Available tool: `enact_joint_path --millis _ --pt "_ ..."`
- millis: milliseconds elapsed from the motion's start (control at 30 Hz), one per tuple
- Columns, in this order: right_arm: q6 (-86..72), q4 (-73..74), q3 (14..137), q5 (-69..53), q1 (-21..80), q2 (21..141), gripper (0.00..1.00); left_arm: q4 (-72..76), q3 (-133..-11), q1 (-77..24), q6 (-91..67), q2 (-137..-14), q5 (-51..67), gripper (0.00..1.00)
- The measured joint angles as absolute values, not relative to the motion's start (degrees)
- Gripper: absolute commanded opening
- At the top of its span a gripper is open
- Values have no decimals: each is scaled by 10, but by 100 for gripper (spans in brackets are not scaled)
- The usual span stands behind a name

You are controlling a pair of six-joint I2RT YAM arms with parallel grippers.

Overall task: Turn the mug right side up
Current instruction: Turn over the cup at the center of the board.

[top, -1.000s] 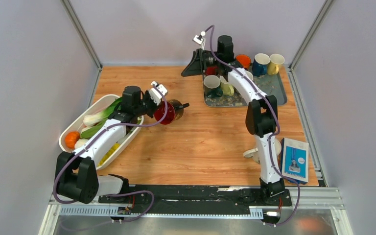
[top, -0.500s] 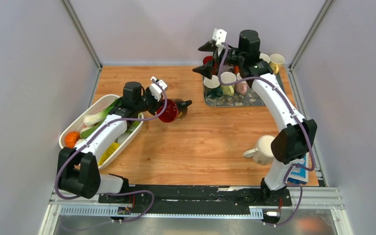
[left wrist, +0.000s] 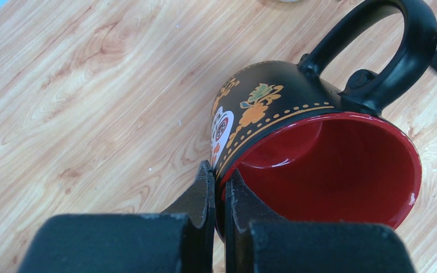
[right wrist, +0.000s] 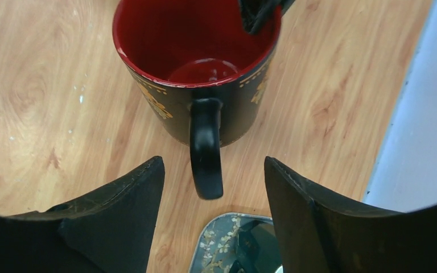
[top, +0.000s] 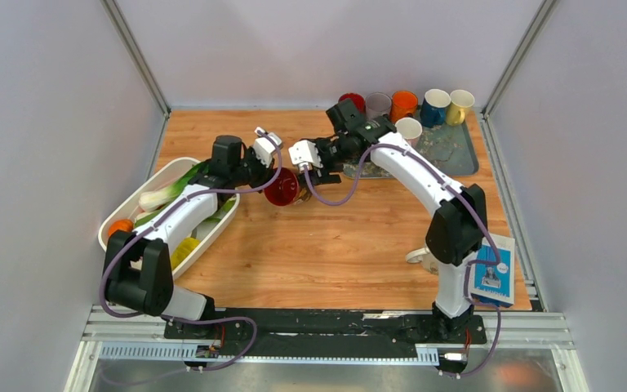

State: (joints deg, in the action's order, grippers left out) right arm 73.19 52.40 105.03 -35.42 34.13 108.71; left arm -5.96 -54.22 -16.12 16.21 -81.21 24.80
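The right arm has swung away from the tray at the back right and come down to the middle of the tabletop, while the left arm has kept its hold and barely moved the mug. At the far left a white basin of vegetables sits on the tabletop, with the left arm reaching over it. The left gripper is pinched nearly closed on the rim of the mug, one finger outside the black, flower-patterned wall and the other inside the red interior, as the left wrist view shows at the left gripper and the mug. The mug is tilted, its mouth facing up and toward the left arm and its handle pointing to the right; whether its base touches the wood cannot be told. Just to the right, the right gripper stands wide. In its own view the right gripper has a finger on each side of the handle, with wood showing in the gaps, so it grips nothing. The tray at the back right holds several cups, and a blue box lies at the right edge.
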Motion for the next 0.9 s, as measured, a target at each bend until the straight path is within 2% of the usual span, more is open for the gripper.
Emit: enact_joint_path --millis 200,400,433,533,600,633,733,900 --pt "776 586 1112 -298 347 1161 66 -65 -569 -171 155 -822 245 0" --pt "794 605 1149 -258 351 1210 58 -64 -571 -183 149 -828 246 0" --pt "795 605 1149 -257 353 1213 52 -65 -572 -184 145 -830 246 0" --pt "797 611 1149 -251 357 1216 18 -67 -577 -185 131 -835 243 0" --pt "795 610 1149 -246 358 1216 2 -69 -577 -183 122 -837 239 0" --pt "801 613 1149 -248 359 1216 0 -63 -577 -182 120 -838 238 2" --pt "798 613 1149 -247 358 1216 0 -67 -578 -183 115 -838 238 30" --pt "771 602 1118 -251 348 1213 0 -75 -609 -182 80 -837 239 56"
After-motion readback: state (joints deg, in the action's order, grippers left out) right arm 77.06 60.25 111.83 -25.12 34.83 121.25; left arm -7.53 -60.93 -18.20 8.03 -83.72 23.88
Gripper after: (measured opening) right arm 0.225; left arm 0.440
